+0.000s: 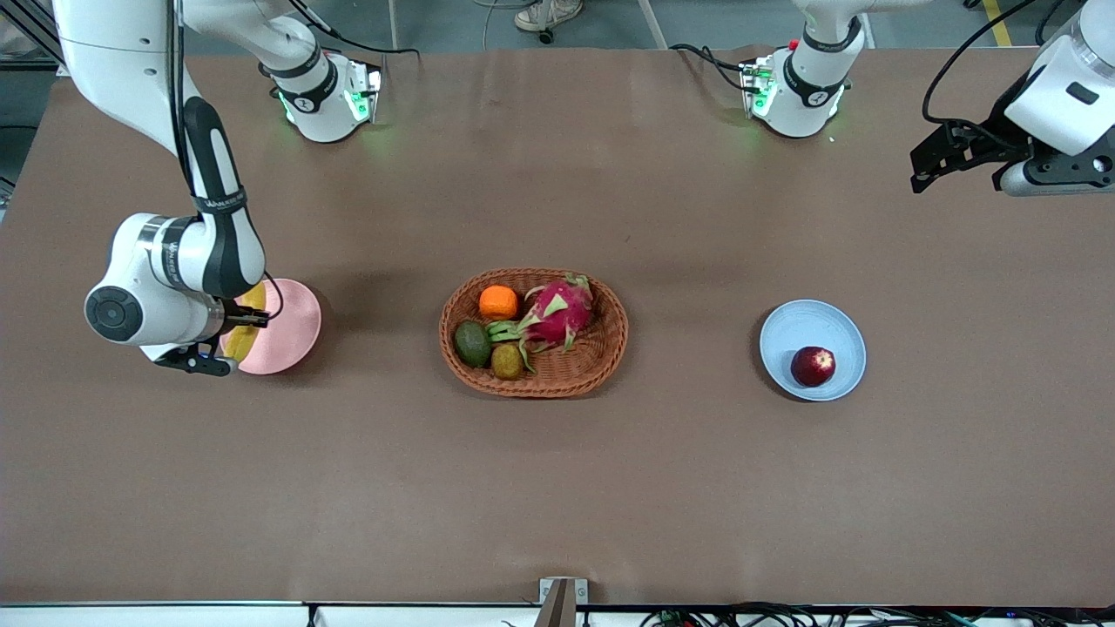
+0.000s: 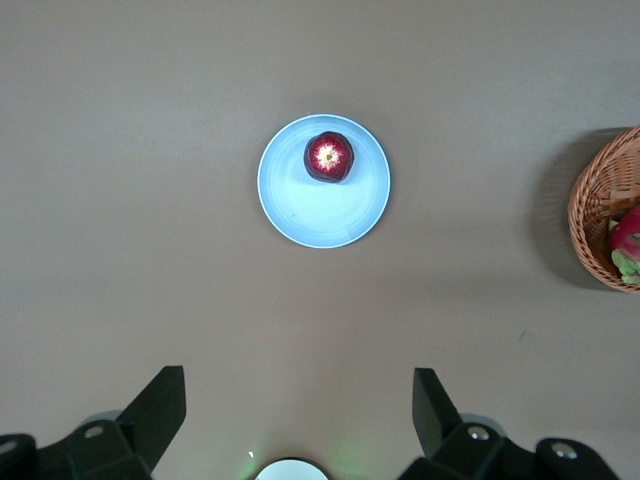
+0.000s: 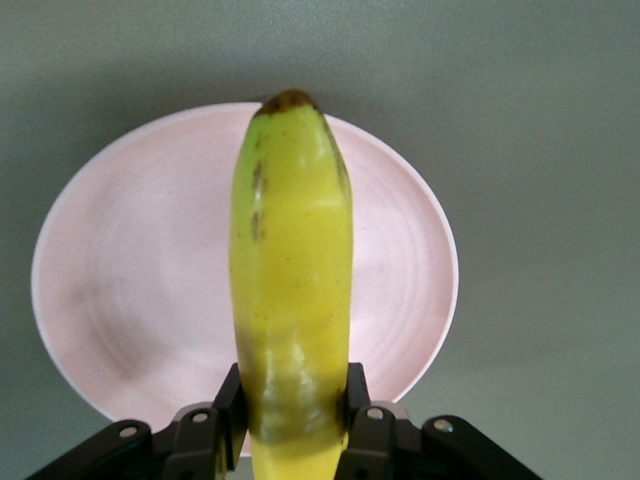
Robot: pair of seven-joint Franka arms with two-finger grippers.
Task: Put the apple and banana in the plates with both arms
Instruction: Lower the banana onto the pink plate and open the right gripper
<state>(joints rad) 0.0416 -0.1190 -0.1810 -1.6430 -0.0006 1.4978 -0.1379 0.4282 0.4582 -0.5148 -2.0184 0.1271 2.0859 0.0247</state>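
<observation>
Banana point(image 3: 292, 280): clamped between right gripper point(image 3: 292, 425) fingers, long axis across the pink plate point(image 3: 120, 290) directly beneath, at the right arm's end of the tabletop; apple point(image 1: 812, 366) already on blue plate point(image 1: 806, 326); left gripper point(image 2: 298, 410) spread wide, empty, waiting.

A robotics lab: two white arms are bolted to a wide table point(image 1: 557, 488) covered in brown paper, green lights glow at their bases, cables point(image 1: 784, 616) trail along the table edge, and a bare grey floor point(image 1: 714, 22) shows above.
</observation>
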